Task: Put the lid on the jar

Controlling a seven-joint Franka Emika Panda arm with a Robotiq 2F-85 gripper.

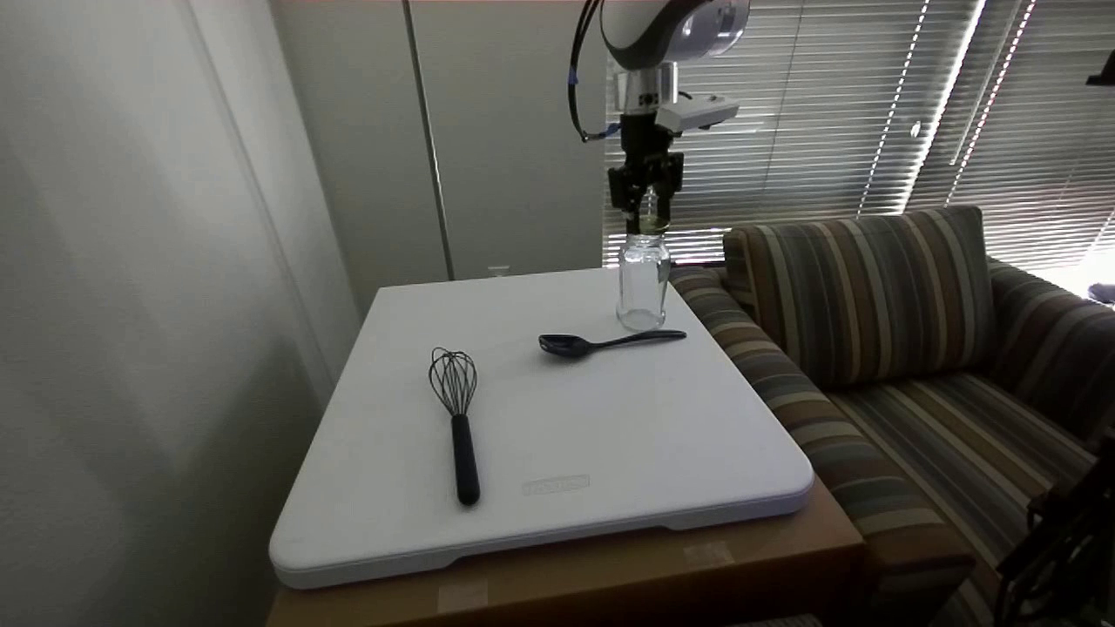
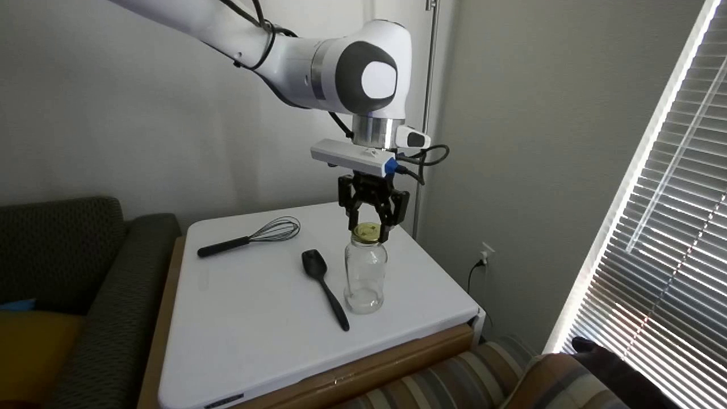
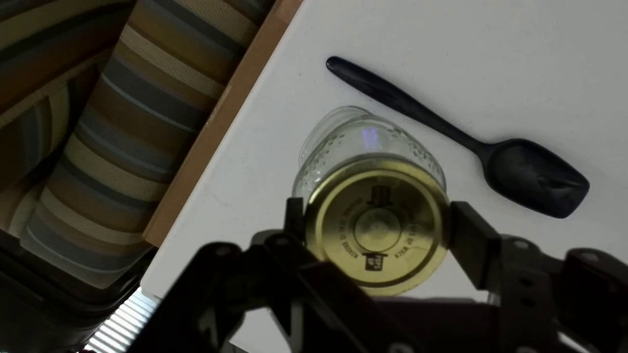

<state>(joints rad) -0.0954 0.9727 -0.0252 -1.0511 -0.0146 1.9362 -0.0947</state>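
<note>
The lid (image 3: 378, 230) is a round gold disc with printed text, held level between my fingertips. My gripper (image 2: 368, 233) points down and is shut on the lid's edges, one finger on each side. The clear glass jar (image 2: 365, 278) stands upright on the white table, directly under the lid. It also shows in an exterior view (image 1: 643, 283) and in the wrist view (image 3: 370, 135). The lid is at the jar's mouth in both exterior views. I cannot tell whether it rests flush on the rim, as the fingers partly hide the joint.
A black spoon (image 2: 326, 284) lies right beside the jar's base. A black-handled whisk (image 1: 462, 427) lies farther off on the white table top (image 1: 592, 409). A striped couch (image 1: 784, 392) stands against the table's edge. A wall and window blinds are near.
</note>
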